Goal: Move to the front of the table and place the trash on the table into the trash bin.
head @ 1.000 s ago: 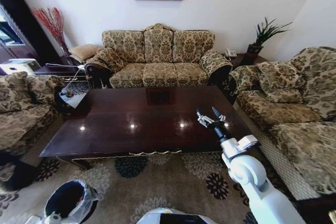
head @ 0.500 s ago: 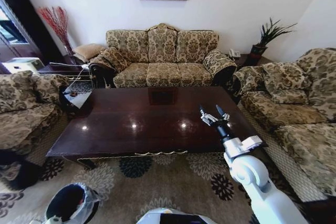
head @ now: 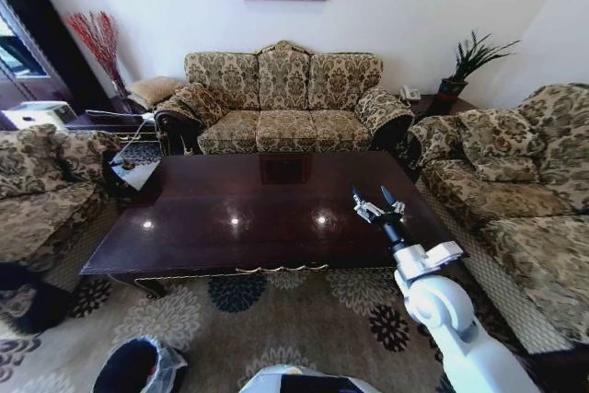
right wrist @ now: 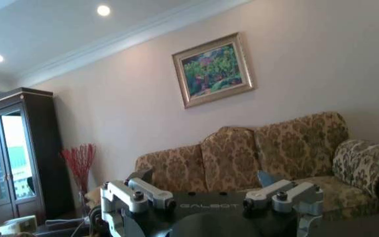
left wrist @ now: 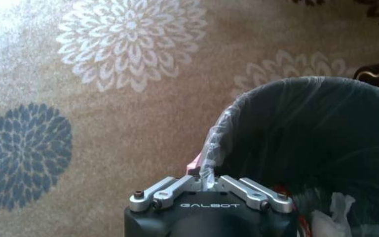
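The dark glossy table stretches across the middle of the head view, its top showing light reflections. My right gripper hovers open above its right part, with nothing between the fingers; the right wrist view shows the same open gripper facing the sofa. At the bottom left stands the black trash bin with its white liner. In the left wrist view my left gripper is shut on the liner-covered rim of the trash bin. Trash, white crumpled paper with a bit of red, lies inside the bin.
A patterned sofa stands behind the table, another sofa to the right and an armchair to the left. A small side table sits at the table's far left corner. Floral carpet lies between me and the table.
The whole head view has shifted a little, so the camera moved. The trash bin now sits lower and slightly further right in the picture. The right gripper stays open over the table.
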{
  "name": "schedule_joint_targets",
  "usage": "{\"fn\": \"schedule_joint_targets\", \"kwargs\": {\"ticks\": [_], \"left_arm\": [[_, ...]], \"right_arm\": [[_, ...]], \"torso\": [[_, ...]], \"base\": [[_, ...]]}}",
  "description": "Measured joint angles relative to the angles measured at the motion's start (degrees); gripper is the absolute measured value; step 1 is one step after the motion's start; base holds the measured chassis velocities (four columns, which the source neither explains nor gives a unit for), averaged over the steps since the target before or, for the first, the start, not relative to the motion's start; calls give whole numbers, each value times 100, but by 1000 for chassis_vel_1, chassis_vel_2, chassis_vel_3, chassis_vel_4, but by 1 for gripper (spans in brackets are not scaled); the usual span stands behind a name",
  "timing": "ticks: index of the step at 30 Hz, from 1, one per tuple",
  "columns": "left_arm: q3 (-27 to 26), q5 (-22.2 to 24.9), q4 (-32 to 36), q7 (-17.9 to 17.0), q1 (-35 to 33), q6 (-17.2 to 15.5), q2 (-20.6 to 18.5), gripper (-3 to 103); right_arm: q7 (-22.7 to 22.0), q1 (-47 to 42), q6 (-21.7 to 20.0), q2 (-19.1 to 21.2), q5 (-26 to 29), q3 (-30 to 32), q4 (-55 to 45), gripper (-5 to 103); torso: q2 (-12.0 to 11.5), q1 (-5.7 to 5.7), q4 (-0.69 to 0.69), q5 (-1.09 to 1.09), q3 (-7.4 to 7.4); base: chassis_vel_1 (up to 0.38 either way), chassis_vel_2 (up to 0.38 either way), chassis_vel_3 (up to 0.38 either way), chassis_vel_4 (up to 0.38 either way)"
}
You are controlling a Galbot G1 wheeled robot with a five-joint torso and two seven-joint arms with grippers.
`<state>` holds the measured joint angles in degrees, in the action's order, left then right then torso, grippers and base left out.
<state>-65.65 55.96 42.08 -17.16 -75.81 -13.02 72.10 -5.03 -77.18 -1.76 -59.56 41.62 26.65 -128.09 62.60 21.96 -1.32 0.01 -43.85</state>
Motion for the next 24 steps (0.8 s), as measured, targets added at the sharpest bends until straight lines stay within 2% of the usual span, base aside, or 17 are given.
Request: {"fn": "schedule_joint_targets", "kwargs": {"ticks": [9,11,15,17,18,20,21,24], "left_arm": [[-128,95,-381,94,168,-17,85,1],[-188,310,-446,126,209,-32,110,1],[-222,452,-468,133,239,-42,132,-2],[-230,454,-517,135,258,-37,141,6],[-230,454,-517,135,258,-37,141,6],[-235,420,-579,129,271,-27,149,18],[-235,420,-579,129,271,-27,149,18],[-233,296,-625,144,291,-5,180,33]], "right_arm": [[35,-108,20,77,37,149,-44,100],[77,-132,43,75,46,182,-44,100],[129,-153,84,50,46,187,-27,100],[149,-164,108,42,45,194,-9,100],[149,-164,108,42,45,194,-9,100],[158,-167,118,46,48,217,5,100],[158,-167,118,46,48,217,5,100],[160,-167,123,69,88,278,16,100]], "torso": [[0,0,-1,-2,0],[0,0,-1,-1,0],[0,0,0,1,0],[0,0,0,2,0],[0,0,0,2,0],[0,0,-5,3,0],[0,0,-5,3,0],[0,0,1,-1,0]], "base": [[0,0,0,0],[0,0,0,0],[0,0,0,0],[0,0,0,0],[0,0,0,0],[0,0,0,0],[0,0,0,0],[0,0,0,0]]}}
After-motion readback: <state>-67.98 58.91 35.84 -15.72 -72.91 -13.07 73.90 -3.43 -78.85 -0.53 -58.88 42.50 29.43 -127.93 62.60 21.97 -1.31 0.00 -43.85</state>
